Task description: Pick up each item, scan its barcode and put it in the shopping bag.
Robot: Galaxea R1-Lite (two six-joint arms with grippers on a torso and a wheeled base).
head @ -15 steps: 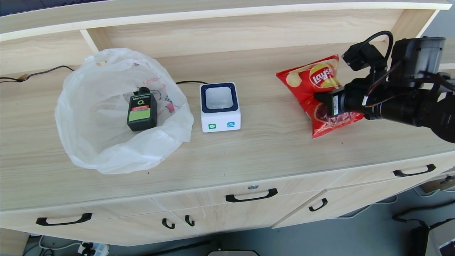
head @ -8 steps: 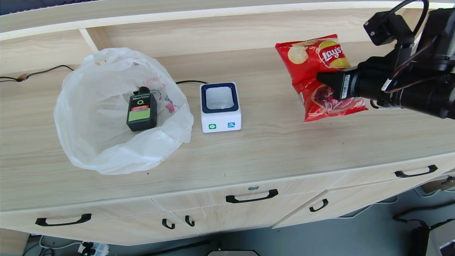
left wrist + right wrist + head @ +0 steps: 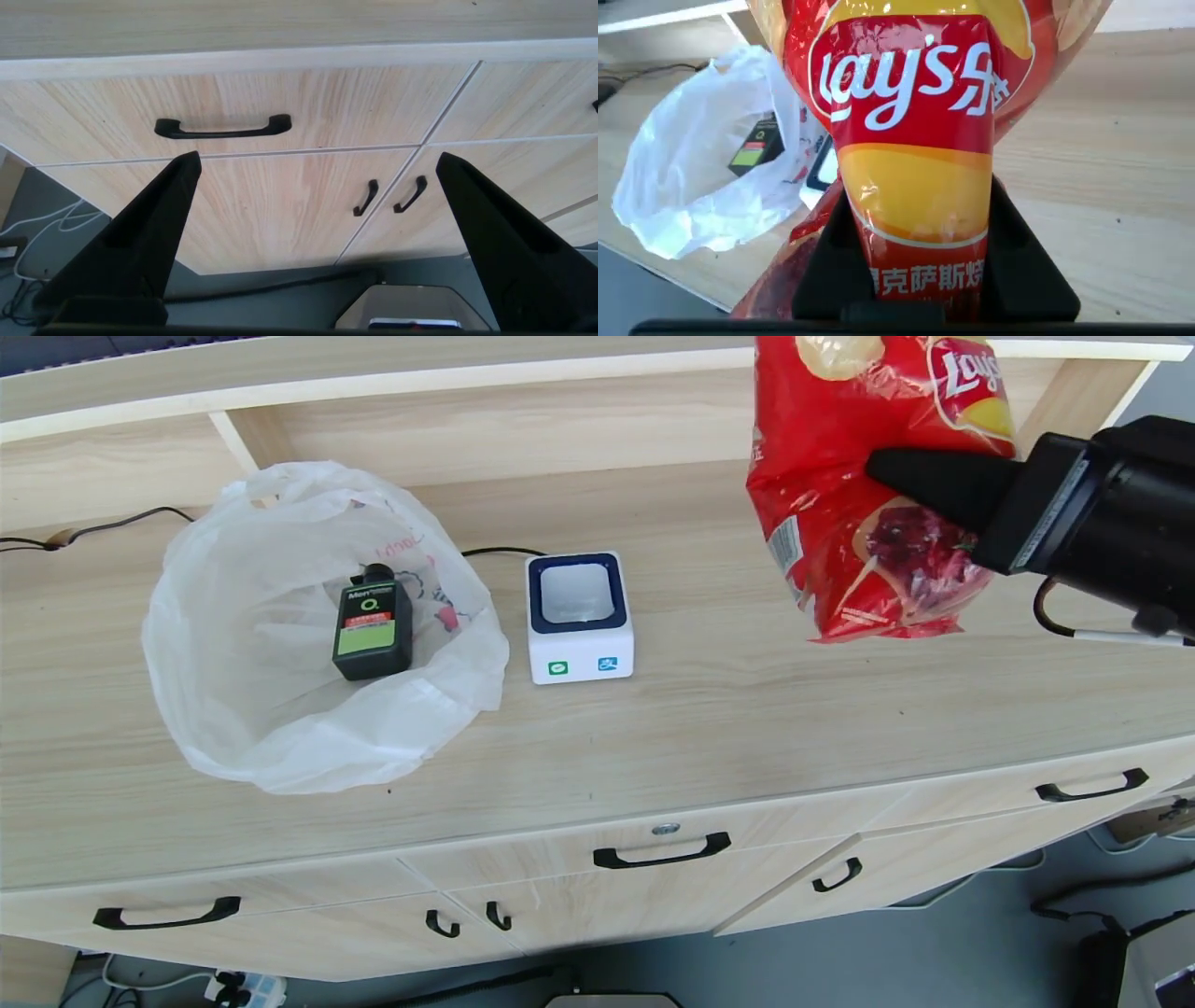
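Note:
A red bag of chips [image 3: 859,513] hangs in the air above the right part of the wooden counter [image 3: 709,709], with my right gripper [image 3: 887,471] shut on it; the bag [image 3: 915,159] sits squeezed between the black fingers [image 3: 1018,243]. The white scanner box [image 3: 579,619] stands mid-counter, left of the bag of chips. A white plastic shopping bag [image 3: 280,709] lies open at the left with a dark bottle [image 3: 372,626] inside; both appear again as the shopping bag [image 3: 691,177] and bottle [image 3: 752,147]. My left gripper [image 3: 313,233] is open below the counter, facing the drawers.
A black cable [image 3: 103,527] runs along the counter's back behind the shopping bag. A raised wooden shelf [image 3: 523,420] backs the counter. Drawer handles [image 3: 661,851] line the front below the edge; one handle [image 3: 222,126] faces the left wrist.
My right gripper has lifted the bag of chips off the counter and raised it well above the surface. The shopping bag, bottle and scanner have stayed put.

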